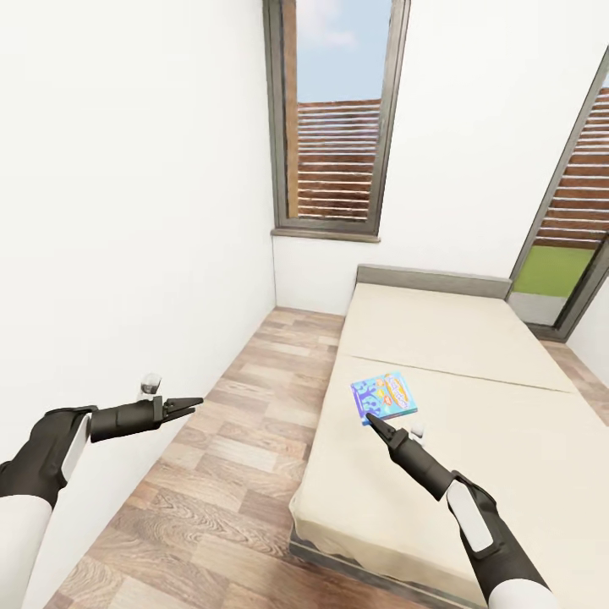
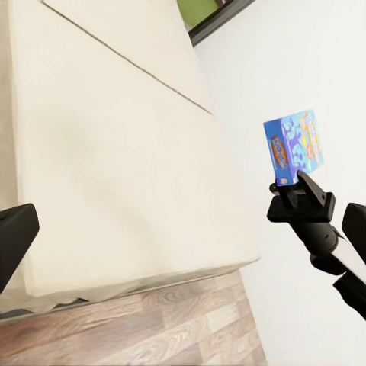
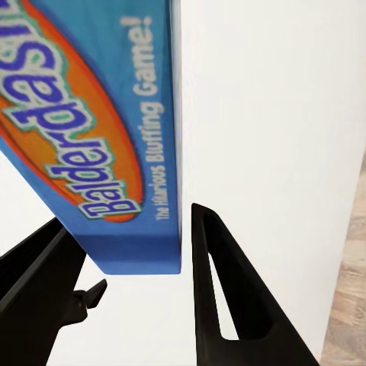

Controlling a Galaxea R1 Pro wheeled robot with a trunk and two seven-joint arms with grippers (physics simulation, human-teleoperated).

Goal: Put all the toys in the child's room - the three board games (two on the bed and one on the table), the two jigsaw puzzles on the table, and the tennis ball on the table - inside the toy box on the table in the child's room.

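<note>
A light blue board game (image 1: 385, 397) printed "Balderdash" is up in the air, off the cream bed (image 1: 482, 457). My right gripper (image 1: 372, 419) holds the game by its near corner. In the right wrist view the blue game (image 3: 114, 130) sits between the two black fingers (image 3: 229, 297), which are closed on its corner, so the right gripper (image 3: 130, 217) is holding it. The left wrist view shows the game (image 2: 296, 145) and the right gripper (image 2: 296, 189) from the side. My left gripper (image 1: 193, 405) hangs open and empty over the floor, left of the bed.
A strip of wood-plank floor (image 1: 237, 457) runs between the white wall (image 1: 127, 211) and the bed. A tall window (image 1: 334, 118) stands in the far wall and a glass door (image 1: 567, 254) at the right. The mattress is bare.
</note>
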